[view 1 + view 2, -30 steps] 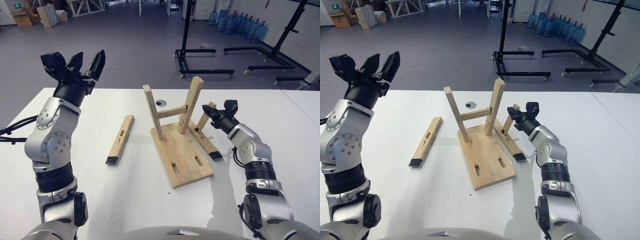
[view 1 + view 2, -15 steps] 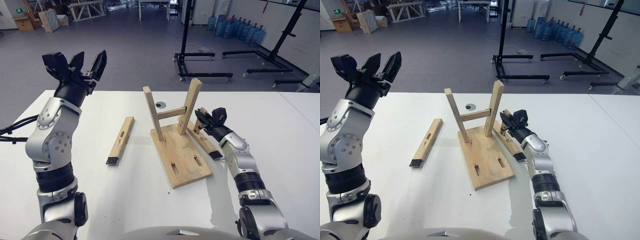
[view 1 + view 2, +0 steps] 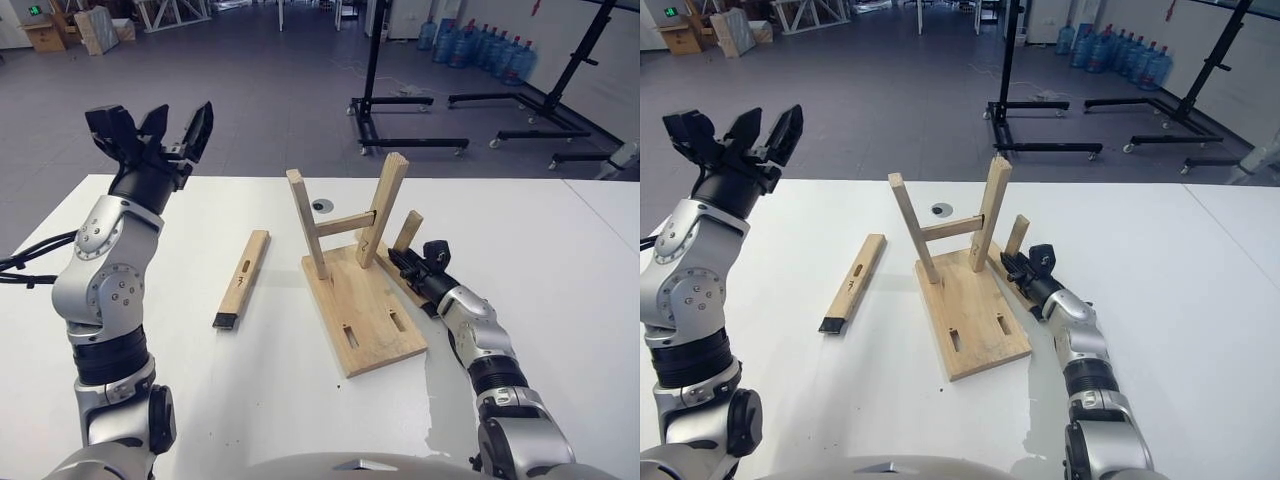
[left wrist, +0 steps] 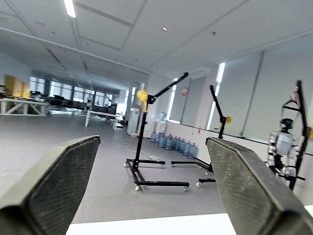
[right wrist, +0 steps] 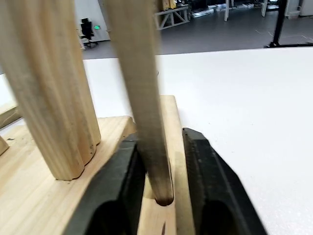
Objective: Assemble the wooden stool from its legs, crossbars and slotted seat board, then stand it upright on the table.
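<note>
The slotted seat board [image 3: 365,312] lies flat on the white table [image 3: 250,400]. Two legs [image 3: 381,208] stand on it, joined by a crossbar [image 3: 343,223]. A third leg [image 5: 171,122] lies along the board's right edge. A thin crossbar [image 3: 407,231] rises tilted from that leg's slot, and my right gripper [image 3: 408,264] is opening around its lower end, with its fingers [image 5: 208,176] on either side of the crossbar [image 5: 139,73]. Left of the board lies a loose leg [image 3: 241,277]. My left gripper [image 3: 152,124] is raised high over the table's far left corner, open and holding nothing.
A round cable hole [image 3: 320,206] sits in the table behind the stool parts. Black wheeled stands [image 3: 405,120] and water bottles [image 3: 480,48] are on the floor beyond the far edge. Bare table surface lies to the front and to the right.
My right gripper has moved down and nearer along the lying leg, and the crossbar it has let go of now stands steeper in the leg's slot. The left arm has stayed in place.
</note>
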### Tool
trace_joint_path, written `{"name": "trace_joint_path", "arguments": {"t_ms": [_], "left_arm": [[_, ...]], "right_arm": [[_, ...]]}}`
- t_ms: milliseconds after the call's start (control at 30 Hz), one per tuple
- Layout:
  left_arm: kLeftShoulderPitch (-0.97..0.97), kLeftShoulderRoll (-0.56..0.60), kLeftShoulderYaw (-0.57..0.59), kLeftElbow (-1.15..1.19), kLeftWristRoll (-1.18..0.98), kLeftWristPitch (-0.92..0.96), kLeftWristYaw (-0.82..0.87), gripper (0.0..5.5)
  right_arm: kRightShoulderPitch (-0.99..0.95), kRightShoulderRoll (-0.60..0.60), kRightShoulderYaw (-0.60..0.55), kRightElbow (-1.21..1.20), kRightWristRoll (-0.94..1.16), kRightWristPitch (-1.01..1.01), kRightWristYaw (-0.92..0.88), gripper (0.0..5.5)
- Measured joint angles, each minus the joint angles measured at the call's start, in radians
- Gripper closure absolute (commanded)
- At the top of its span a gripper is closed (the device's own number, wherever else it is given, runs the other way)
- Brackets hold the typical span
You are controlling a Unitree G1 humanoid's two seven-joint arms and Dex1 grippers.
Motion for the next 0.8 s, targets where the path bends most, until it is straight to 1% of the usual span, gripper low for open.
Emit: {"name": "trace_joint_path", "arguments": {"t_ms": [133, 267, 433, 500, 567, 667, 733, 800], "left_arm": [[0.000, 0.000, 0.000, 0.000, 0.001, 0.000, 0.000, 1.53], [0.000, 0.001, -0.001, 0.000, 0.002, 0.000, -0.002, 1.53], [-0.001, 0.007, 0.001, 0.004, 0.003, 0.000, -0.009, 1.53], [-0.001, 0.018, 0.004, 0.011, 0.003, 0.000, -0.012, 1.53], [-0.002, 0.022, 0.009, 0.015, 0.003, 0.000, -0.013, 1.53], [-0.002, 0.024, 0.009, 0.019, 0.004, -0.001, -0.015, 1.53], [-0.003, 0.024, 0.008, 0.019, 0.005, -0.001, -0.016, 1.53], [-0.005, 0.025, 0.008, 0.021, 0.009, -0.001, -0.017, 1.53]], "right_arm": [[-0.001, -0.006, -0.016, -0.046, 0.001, 0.030, -0.001, 2.92], [-0.007, -0.045, -0.036, -0.134, 0.002, 0.076, 0.007, 2.16], [-0.015, -0.168, -0.073, -0.382, 0.092, 0.222, 0.092, 2.11], [-0.012, -0.193, -0.097, -0.492, 0.164, 0.297, 0.114, 2.11], [-0.017, -0.195, -0.136, -0.558, 0.228, 0.354, 0.087, 2.11], [-0.105, -0.149, -0.207, -0.618, 0.301, 0.449, -0.097, 2.11], [-0.198, -0.094, -0.221, -0.648, 0.299, 0.489, -0.272, 2.11], [-0.253, -0.032, -0.209, -0.654, 0.248, 0.533, -0.449, 2.11]]}}
